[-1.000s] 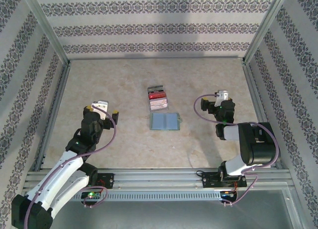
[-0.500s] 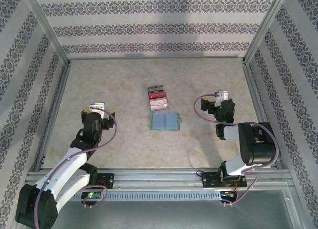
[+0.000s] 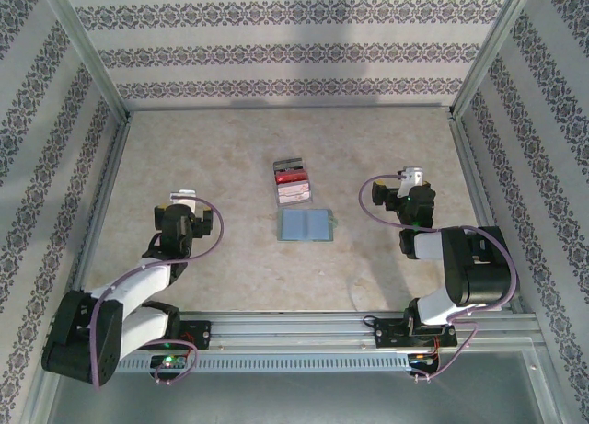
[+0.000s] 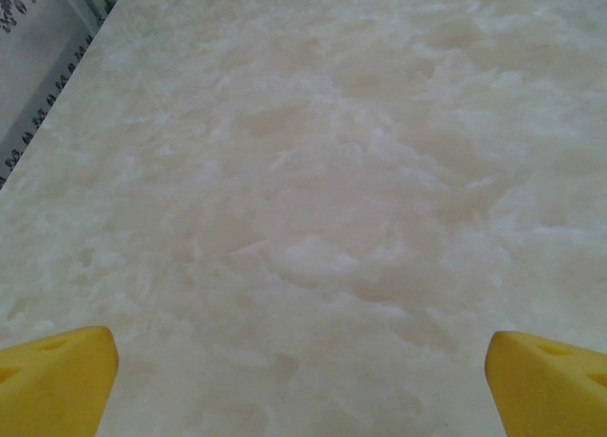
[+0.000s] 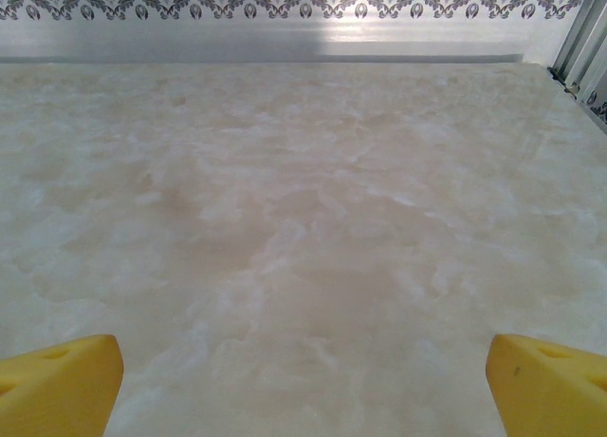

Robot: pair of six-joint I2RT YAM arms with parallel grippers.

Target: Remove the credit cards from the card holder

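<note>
Table [image 3: 230,157]: pale marbled top, patterned panels on three sides. Left gripper [image 3: 187,200] is seen over the left side and right gripper [image 3: 411,177] over the right. Both are spread wide with nothing grasped, bare tabletop between the yellow fingertips [image 4: 57,380]. Card holder [image 3: 306,224] is laid open and flat at mid-table, well apart from both grippers, long axis left-right. Credit cards [image 3: 293,180] are overlapped just beyond its far edge, the row pointing away from the arms: pale nearest, red, dark grey farthest
</note>
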